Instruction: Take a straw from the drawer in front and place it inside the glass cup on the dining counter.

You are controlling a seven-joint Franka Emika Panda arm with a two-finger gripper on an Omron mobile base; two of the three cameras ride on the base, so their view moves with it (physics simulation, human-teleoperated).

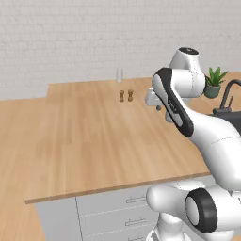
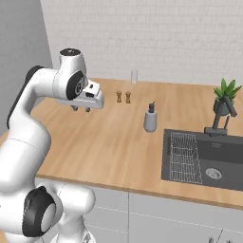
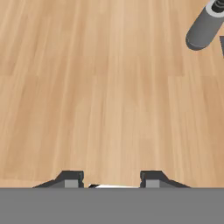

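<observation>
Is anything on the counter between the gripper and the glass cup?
The two wooden shakers stand on the dining counter between the gripper and the glass cup, slightly off the direct line; otherwise bare wood.

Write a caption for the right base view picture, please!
Open gripper hovers over the dining counter, far from the glass cup by the wall.

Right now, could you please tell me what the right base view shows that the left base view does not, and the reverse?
Right base alone: the dark sink basin with its wire rack and the grey soap dispenser bottle.

Left base alone: small grey drawers with bar handles.

Both: the light-brown wood-grain dining counter, the clear glass cup, two wooden shakers, the potted green plant, and the dark faucet.
</observation>
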